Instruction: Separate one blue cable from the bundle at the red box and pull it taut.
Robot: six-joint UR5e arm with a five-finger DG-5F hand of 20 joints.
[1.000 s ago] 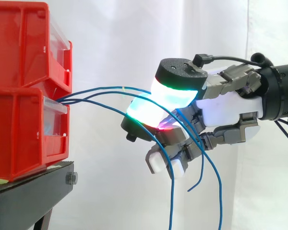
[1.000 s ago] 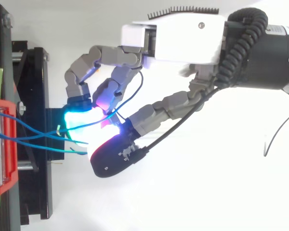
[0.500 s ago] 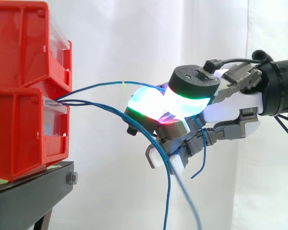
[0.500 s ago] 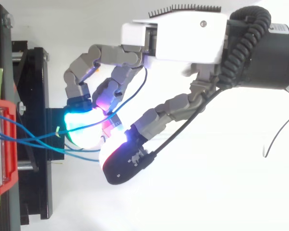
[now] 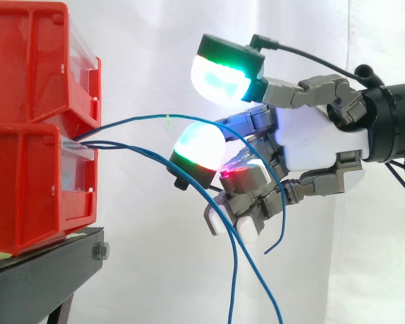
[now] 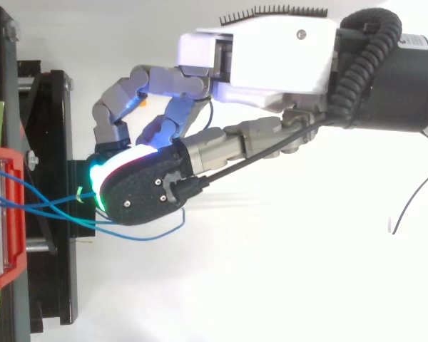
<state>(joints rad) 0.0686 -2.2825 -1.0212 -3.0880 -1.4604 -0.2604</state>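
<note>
A plain white curtain [image 5: 148, 40] backs the scene. Two stacked red bins [image 5: 27, 135] fill the left edge of the side view, on a black stand [image 5: 40, 270] at lower left. The hand [image 5: 317, 145] reaches in from the right to mid-frame and is open. Its green thumb pad [image 5: 219, 74] stands lifted well above a finger pad [image 5: 199, 148], with nothing pinched between them, and the lower fingers curl loosely. Blue cables [image 5: 233, 270] leave the lower bin's front at centre left, and two of them sag toward the bottom edge. The top cable [image 5: 142, 119] arcs just over the finger pad, into the hand, and dangles slack below it. In the top view the cables [image 6: 50, 203] cross beside the stand. The step in hand looks like singling out: the top cable lies in the gap, apart from the rest. Next, the thumb likely needs to close on that cable alone, then draw right, away from the bins.
</note>
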